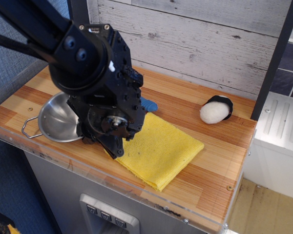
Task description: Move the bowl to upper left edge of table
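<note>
The shiny steel bowl is at the front left of the wooden table, tilted so that its inside faces the camera. One wire loop handle sticks out to the left. The bowl's right rim disappears under my black gripper, which looks shut on that rim. The fingertips are mostly hidden by the gripper body. The bowl's other handle is hidden.
A folded yellow cloth lies right of the gripper, touching it. A blue handle pokes out behind the gripper. A white ball-like object with a black cap sits at the back right. A clear acrylic rim runs along the front edge.
</note>
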